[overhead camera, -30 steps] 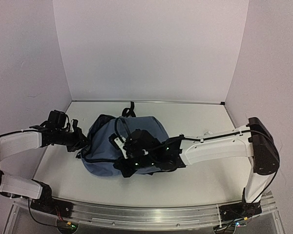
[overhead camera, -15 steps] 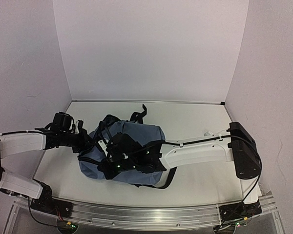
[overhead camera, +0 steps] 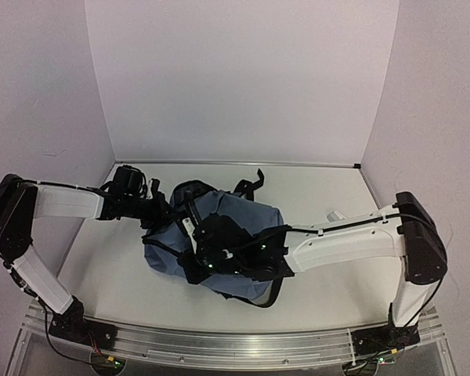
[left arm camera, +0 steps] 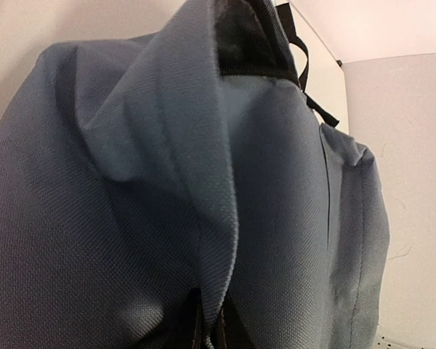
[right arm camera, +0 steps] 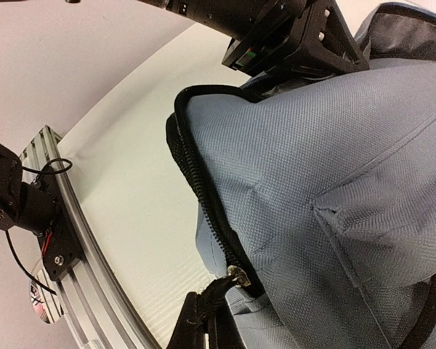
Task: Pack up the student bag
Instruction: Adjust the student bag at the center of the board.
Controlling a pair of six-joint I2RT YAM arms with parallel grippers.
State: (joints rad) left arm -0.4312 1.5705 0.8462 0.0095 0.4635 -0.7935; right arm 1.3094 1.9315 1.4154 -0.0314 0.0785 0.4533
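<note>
Left fingers (left arm camera: 203, 331): closed, pinching a raised fold of slate-blue fabric of the student bag (overhead camera: 239, 223). Only dark slivers of the tips are seen at the bottom edge of the left wrist view; the rest is covered by cloth, which fills nearly the whole frame and is blurred close up.

Right fingers (right arm camera: 202, 325): closed on the black cord of the zipper pull (right arm camera: 233, 277) at the bottom of the right wrist view. The tips are in view near the frame edge. The black zipper (right arm camera: 191, 166) is seen curving from the pull up along the bag's edge.

In the overhead view neither pair of fingers can be made out against the black wrist housings; the left one lies at the bag's upper left edge, the right one over its middle.

The bag lies slumped at the centre of the white tabletop (overhead camera: 329, 200), a black strap (overhead camera: 251, 186) sticking up at its far side. Its interior is partly visible.

Plain pale walls (overhead camera: 243, 78) enclose three sides. An aluminium rail (overhead camera: 219, 345) runs along the bottom of the frame.
</note>
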